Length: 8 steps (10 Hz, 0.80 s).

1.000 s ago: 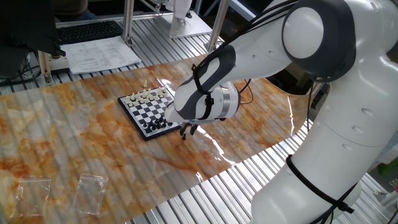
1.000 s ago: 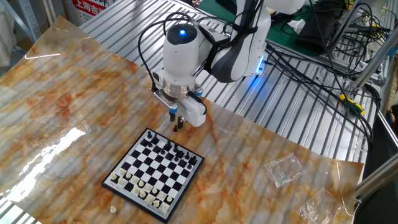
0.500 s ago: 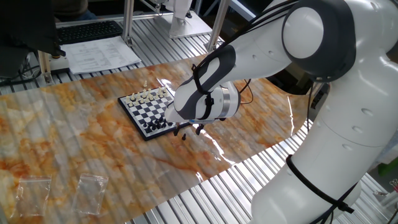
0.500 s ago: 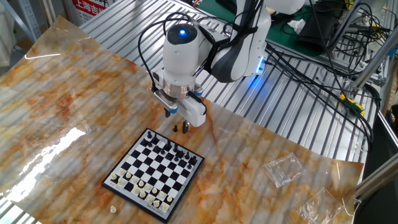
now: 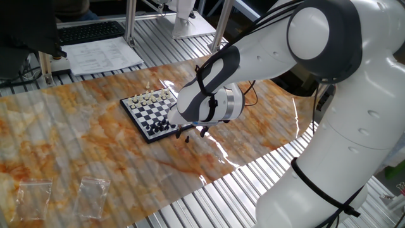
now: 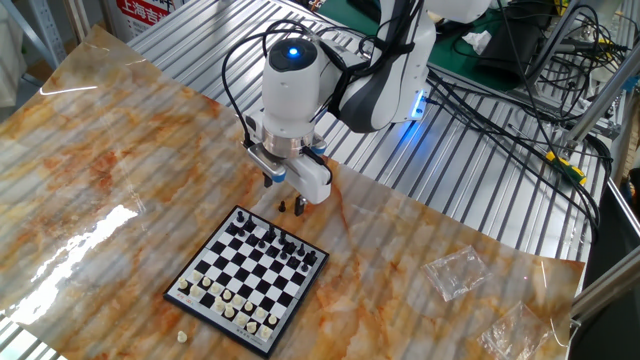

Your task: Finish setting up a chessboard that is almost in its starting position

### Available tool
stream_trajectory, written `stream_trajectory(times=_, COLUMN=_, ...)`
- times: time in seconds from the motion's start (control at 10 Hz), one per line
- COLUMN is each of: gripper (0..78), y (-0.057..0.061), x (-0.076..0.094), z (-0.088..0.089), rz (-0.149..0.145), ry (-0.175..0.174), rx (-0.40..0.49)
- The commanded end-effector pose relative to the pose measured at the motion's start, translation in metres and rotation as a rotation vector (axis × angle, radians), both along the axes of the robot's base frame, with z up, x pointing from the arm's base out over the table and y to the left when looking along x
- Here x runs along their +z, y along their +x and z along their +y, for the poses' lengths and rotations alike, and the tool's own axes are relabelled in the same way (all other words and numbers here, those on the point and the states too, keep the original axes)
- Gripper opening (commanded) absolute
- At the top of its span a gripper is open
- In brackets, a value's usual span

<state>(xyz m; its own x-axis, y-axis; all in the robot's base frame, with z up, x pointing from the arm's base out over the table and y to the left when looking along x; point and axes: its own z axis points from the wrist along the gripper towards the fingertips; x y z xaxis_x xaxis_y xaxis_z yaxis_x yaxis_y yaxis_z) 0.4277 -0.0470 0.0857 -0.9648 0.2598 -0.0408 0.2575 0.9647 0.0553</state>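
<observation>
The chessboard [image 5: 150, 114] [image 6: 250, 282] lies on the marbled mat, with a row of cream pieces on one side and a row of black on the other. Just off its black side, a small black piece [image 5: 187, 137] [image 6: 283, 207] stands on the mat. A second dark speck beside it is the tip of one of my fingers. My gripper [image 5: 192, 132] [image 6: 285, 190] hangs open right above this piece, fingers spread and touching nothing. One cream piece [image 5: 148, 86] [image 6: 183, 337] sits on the mat off the cream side.
Two clear plastic bags [image 5: 35, 193] [image 6: 455, 272] lie on the mat away from the board. The mat rests on a ribbed metal table [image 5: 209, 196]. Cables and a blue-lit part of the arm [image 6: 420, 100] are behind the gripper.
A second ago my fingers were shut low close to the black piece beside the board. They have since opened, and it still stands on the mat.
</observation>
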Motion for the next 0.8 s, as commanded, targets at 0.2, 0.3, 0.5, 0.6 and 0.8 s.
stream_trajectory(times=0.2, gripper=77.5, y=0.0008, x=-0.0062, z=-0.0002, rz=-0.008, ry=-0.002, rx=-0.012)
stream_trajectory(times=0.3, gripper=77.5, y=0.0008, x=-0.0062, z=-0.0002, rz=-0.008, ry=-0.002, rx=-0.013)
stream_trajectory(times=0.5, gripper=77.5, y=0.0008, x=-0.0064, z=-0.0002, rz=-0.007, ry=-0.002, rx=-0.010)
stream_trajectory(times=0.6, gripper=77.5, y=0.0008, x=-0.0070, z=-0.0003, rz=-0.007, ry=-0.002, rx=-0.010)
stream_trajectory(times=0.8, gripper=77.5, y=0.0008, x=-0.0074, z=-0.0003, rz=-0.008, ry=-0.003, rx=-0.008)
